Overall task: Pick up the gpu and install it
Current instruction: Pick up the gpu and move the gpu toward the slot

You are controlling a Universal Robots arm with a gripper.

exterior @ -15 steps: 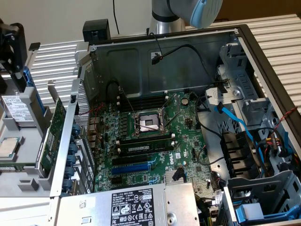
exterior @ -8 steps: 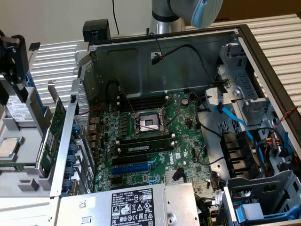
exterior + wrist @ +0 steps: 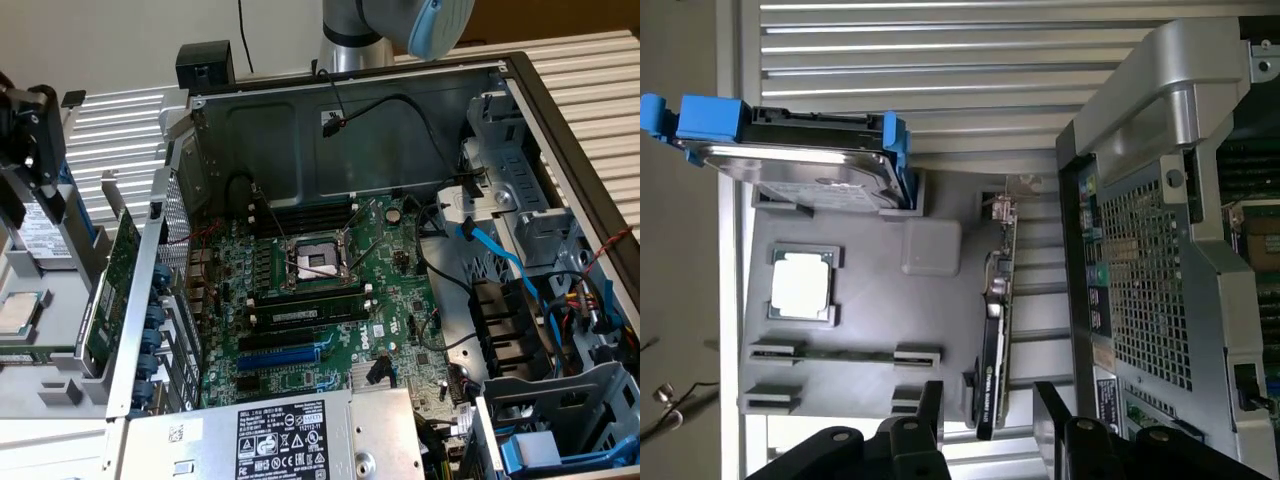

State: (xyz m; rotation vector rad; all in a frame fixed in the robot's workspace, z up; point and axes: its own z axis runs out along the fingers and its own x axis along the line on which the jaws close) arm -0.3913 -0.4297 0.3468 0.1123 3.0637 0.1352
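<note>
Grey steel computer case (image 3: 400, 120) lay open beside the gripper (image 3: 988, 392), and I read "DELL" on its power supply (image 3: 190, 440). Ahead, a grey tray (image 3: 870, 310) held the gpu (image 3: 995, 300), standing on edge in line between my spread fingers, plus a hard drive (image 3: 810, 175), memory stick (image 3: 845, 352) and processor (image 3: 800, 285).
</note>
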